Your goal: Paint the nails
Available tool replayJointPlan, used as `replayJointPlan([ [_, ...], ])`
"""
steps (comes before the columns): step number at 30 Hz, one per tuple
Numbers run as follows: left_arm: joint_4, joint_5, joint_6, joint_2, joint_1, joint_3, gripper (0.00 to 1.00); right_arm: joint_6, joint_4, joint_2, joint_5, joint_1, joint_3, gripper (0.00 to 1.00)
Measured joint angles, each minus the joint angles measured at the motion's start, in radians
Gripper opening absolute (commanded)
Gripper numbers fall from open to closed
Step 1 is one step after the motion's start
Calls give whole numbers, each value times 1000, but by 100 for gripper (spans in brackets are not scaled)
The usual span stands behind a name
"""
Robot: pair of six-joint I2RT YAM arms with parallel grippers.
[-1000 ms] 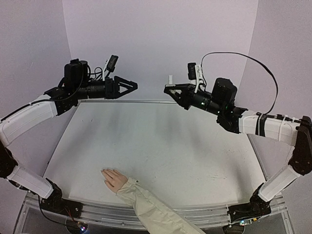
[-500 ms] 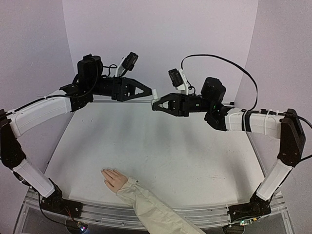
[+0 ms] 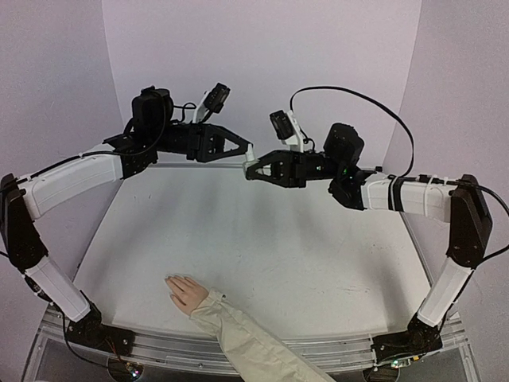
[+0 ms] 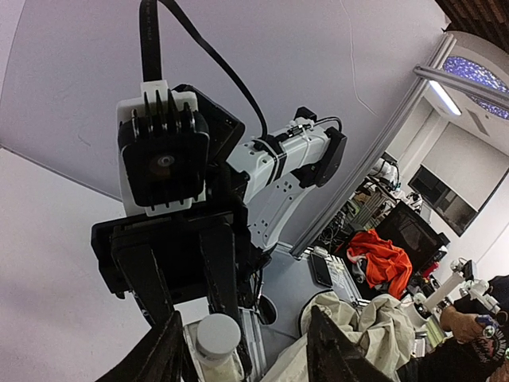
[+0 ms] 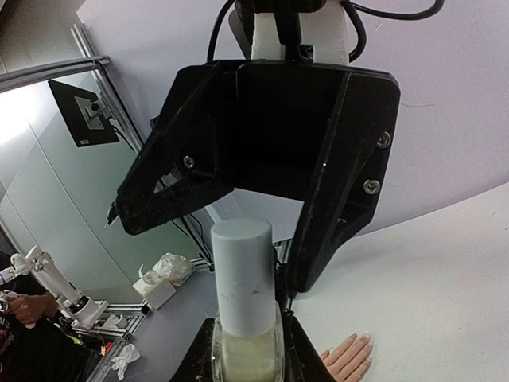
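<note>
Mannequin hand [image 3: 186,292] lies flat on the table [image 3: 318,255], well apart from the bottle and to its left. The nails [image 5: 359,341] are at the end nearer the bottle, and the cream sleeve [image 3: 246,342] trails away from it. Left gripper [image 4: 242,334] hangs in the air right at the bottle, its fingers [image 4: 169,354] spread either side of the white cap [image 5: 242,267] — a gap shows on both sides. The small bottle [image 5: 245,338] is pinched by its body in the right gripper [image 3: 256,169], fingers pressed tight against it — cap aimed into the left gripper.
</note>
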Motion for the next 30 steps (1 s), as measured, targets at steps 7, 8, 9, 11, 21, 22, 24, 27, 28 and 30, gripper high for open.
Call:
replayJointPlan([
  [7, 0, -1, -2, 46, 0, 17, 32, 0, 0, 5, -2, 0, 0, 0],
  [8, -2, -3, -2, 48, 0, 17, 28, -1, 0, 5, -1, 0, 0, 0],
  [9, -3, -7, 0, 48, 0, 17, 22, -1, 0, 5, 1, 0, 0, 0],
  [11, 0, -18, 2, 48, 0, 17, 14, -2, -1, 5, 8, 0, 0, 0],
  [21, -8, -171, 35, 43, 7, -1, 0, -137, -134, -7, 194, -2, 0, 0],
  [22, -14, -212, 45, 39, 8, -10, 0, -168, -180, -17, 260, 4, 0, 0],
  [24, -64, -354, 79, 21, 0, -26, 0, -235, -282, -40, 446, 35, 0, 0],
  [27, -193, -679, 119, -14, -61, -26, 0, -366, -413, -68, 996, 167, 0, 0],
  [28, -229, -753, 124, -21, -81, -22, 0, -399, -424, -68, 1123, 204, 0, 0],
  [30, -290, -867, 122, -26, -117, -6, 3, -474, -443, -64, 1367, 276, 0, 0],
])
